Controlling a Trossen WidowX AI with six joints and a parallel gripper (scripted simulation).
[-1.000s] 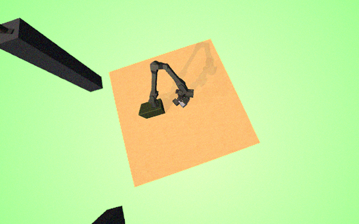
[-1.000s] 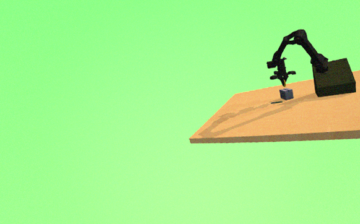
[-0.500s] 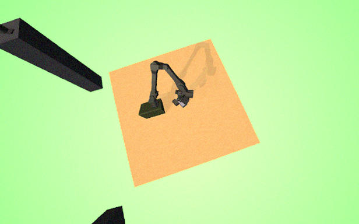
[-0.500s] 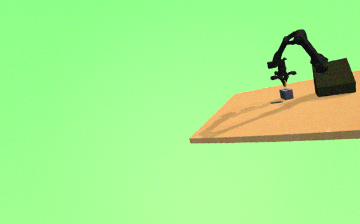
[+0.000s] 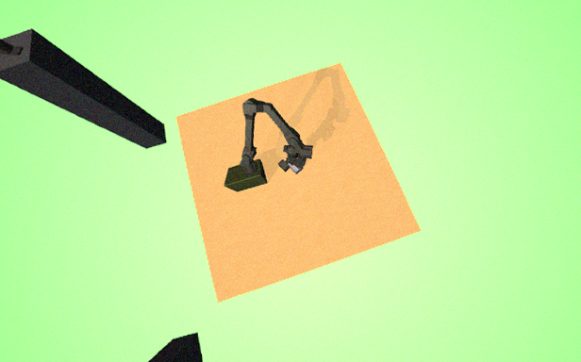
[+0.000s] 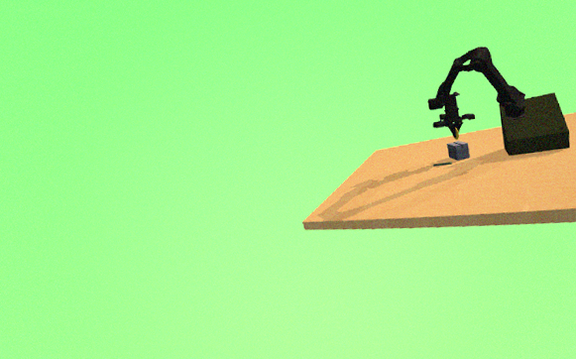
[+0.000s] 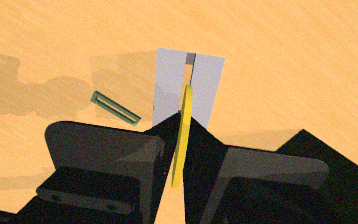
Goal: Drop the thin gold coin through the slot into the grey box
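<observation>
Top view: coin (image 7: 182, 132) barely discernible.

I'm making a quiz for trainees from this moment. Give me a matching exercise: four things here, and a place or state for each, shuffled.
Things:
1. coin
2. holder
3. box
4. gripper

States:
A. vacant, lying on the table
B. closed, slot in lid
C. edge-on above the slot
D. shut on something

Pairs: 1-C, 2-A, 3-B, 4-D

Coin (image 7: 181, 134) sitting edge-on in gripper (image 7: 180, 150), hanging above box (image 7: 172, 85) slot (image 7: 188, 75); holder (image 7: 115, 107) lying left of box on table (image 7: 280, 60).
</observation>
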